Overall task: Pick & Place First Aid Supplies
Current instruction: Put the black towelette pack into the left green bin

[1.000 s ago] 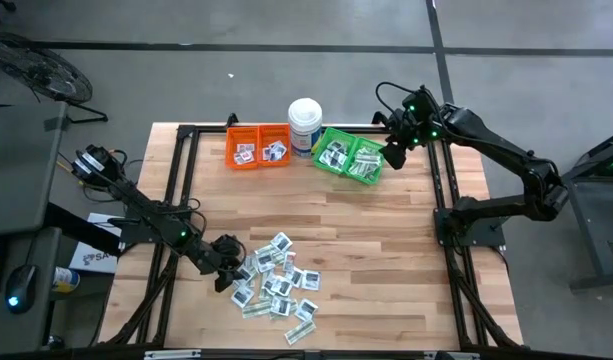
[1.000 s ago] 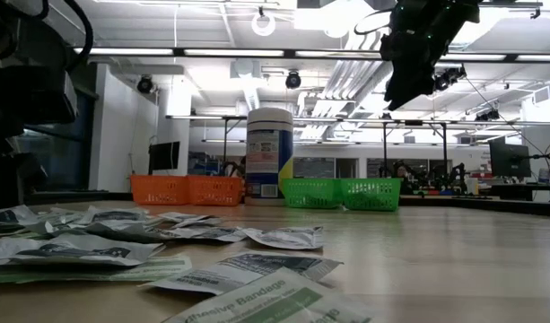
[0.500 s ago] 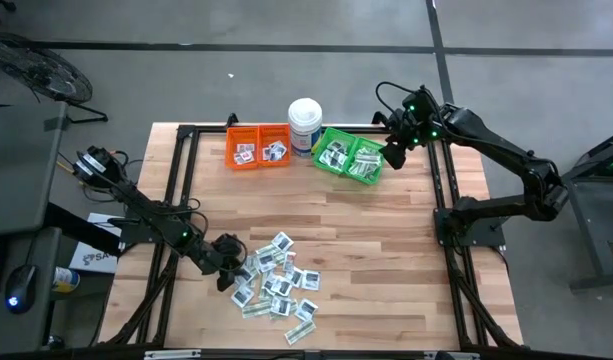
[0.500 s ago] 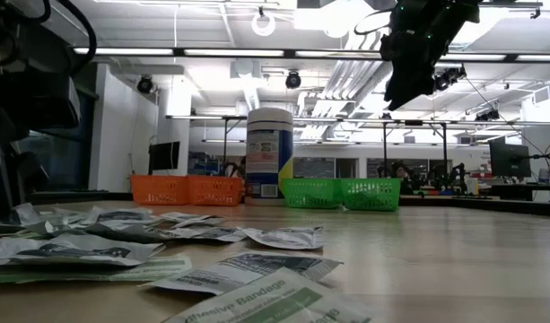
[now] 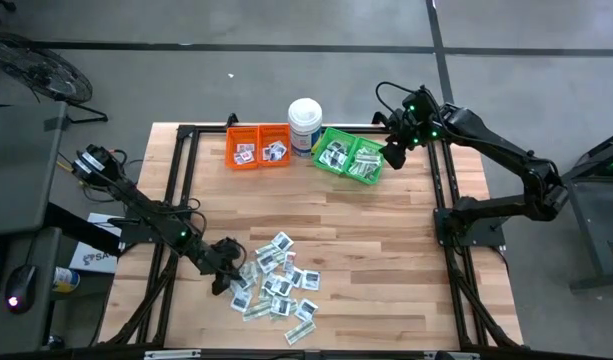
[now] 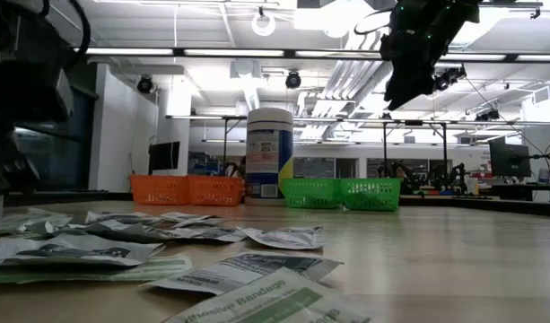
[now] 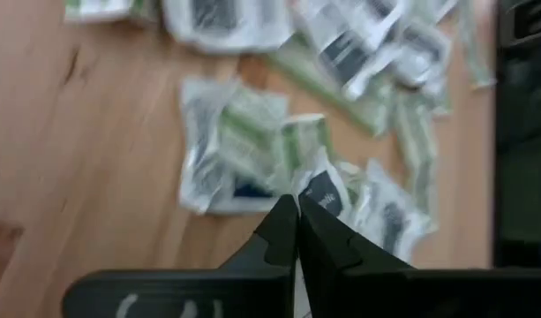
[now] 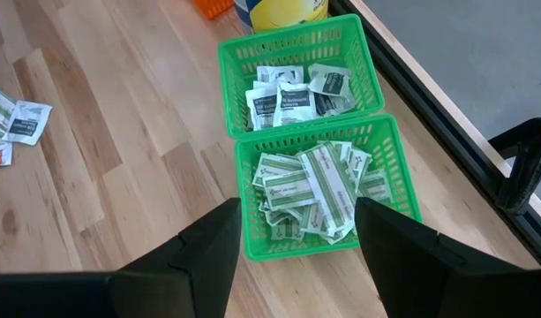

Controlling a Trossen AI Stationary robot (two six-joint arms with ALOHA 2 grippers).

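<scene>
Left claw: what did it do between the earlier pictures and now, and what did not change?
The left claw closed at the near-left edge of the loose pile of packets; its fingers now meet on a white packet. It also shifted slightly along that edge. The right claw stayed open above the green bins; the orange bins and white tub did not move.

floor: grey concrete (image 5: 286, 70) | ceiling: bright strip lights (image 6: 212, 52), exposed ducts (image 6: 257, 90) | far right: dark monitor (image 6: 510, 160) | table: wood planks (image 5: 386, 250)

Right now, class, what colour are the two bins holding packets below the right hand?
Green bins, seen best in the right wrist view.
</scene>
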